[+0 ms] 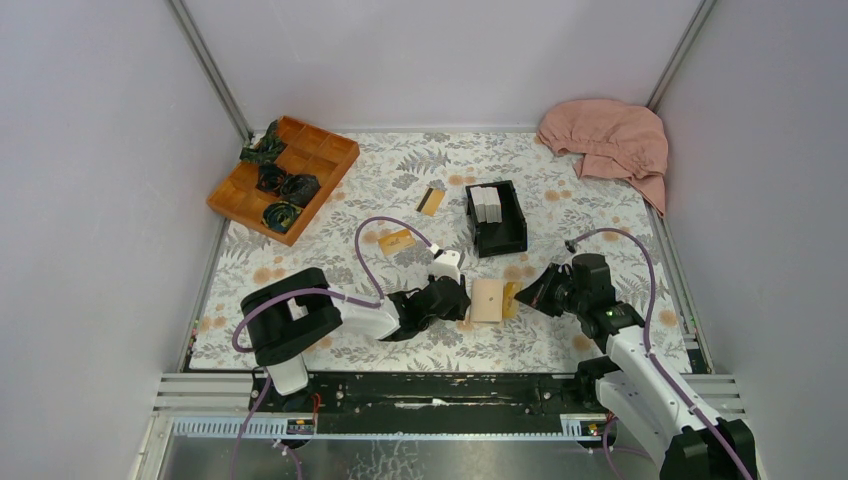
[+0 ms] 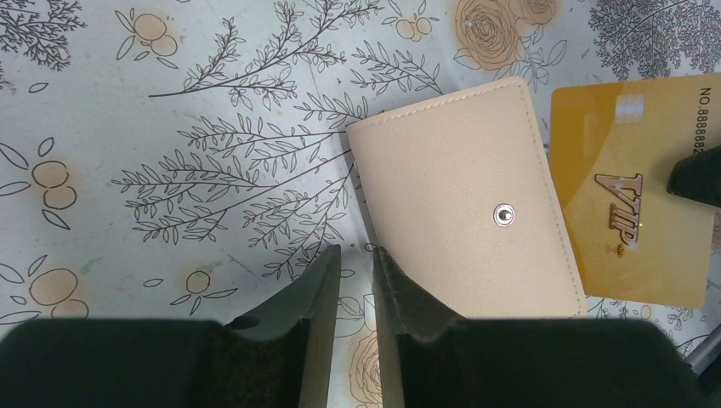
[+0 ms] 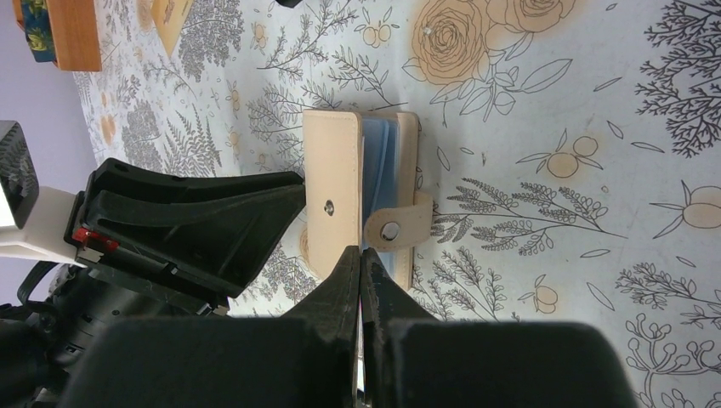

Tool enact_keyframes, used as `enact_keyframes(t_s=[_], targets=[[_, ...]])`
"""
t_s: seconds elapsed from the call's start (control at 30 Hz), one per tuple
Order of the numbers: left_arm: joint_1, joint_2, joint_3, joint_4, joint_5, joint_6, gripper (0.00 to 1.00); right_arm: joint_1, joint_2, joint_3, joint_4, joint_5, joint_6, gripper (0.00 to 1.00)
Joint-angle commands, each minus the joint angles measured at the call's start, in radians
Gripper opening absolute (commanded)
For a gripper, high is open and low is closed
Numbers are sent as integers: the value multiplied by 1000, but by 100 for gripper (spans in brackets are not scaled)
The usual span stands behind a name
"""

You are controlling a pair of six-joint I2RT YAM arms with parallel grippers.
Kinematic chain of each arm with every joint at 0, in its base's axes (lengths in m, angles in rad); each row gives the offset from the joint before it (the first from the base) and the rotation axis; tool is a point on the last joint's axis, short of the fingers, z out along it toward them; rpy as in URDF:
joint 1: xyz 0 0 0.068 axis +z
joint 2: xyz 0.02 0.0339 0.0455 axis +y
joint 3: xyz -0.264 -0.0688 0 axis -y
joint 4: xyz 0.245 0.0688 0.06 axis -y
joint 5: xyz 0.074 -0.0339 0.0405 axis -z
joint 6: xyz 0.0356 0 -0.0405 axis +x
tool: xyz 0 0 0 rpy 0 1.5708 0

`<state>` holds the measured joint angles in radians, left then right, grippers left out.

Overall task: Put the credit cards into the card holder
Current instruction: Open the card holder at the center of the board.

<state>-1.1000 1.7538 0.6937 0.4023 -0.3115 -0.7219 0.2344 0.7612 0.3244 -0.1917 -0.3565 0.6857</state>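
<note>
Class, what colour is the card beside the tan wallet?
Golden yellow; the card shows clearest in the left wrist view.

Three credit cards (image 1: 431, 201) (image 1: 397, 240) (image 2: 629, 153) on show, one card holder (image 1: 487, 299), one black box (image 1: 519, 216), one wooden tray (image 1: 322, 148) with four dark bundles (image 1: 299, 188), one pink cloth (image 1: 608, 137), two arms (image 1: 365, 318).

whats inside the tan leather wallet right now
Between the tan leather wallet's covers, pale blue pocket sleeves show, its snap tab undone. The gold rectangular VIP card reaches its edge; whether anything sits in the pockets is hidden.
</note>
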Motion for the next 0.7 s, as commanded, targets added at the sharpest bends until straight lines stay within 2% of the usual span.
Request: enact_keyframes(t_s=[0.0, 0.67], targets=[[-24, 68, -54, -235, 58, 6, 28, -4, -23, 47, -7, 11, -17, 0], [-26, 65, -57, -235, 60, 3, 28, -7, -37, 49, -19, 9, -18, 0]])
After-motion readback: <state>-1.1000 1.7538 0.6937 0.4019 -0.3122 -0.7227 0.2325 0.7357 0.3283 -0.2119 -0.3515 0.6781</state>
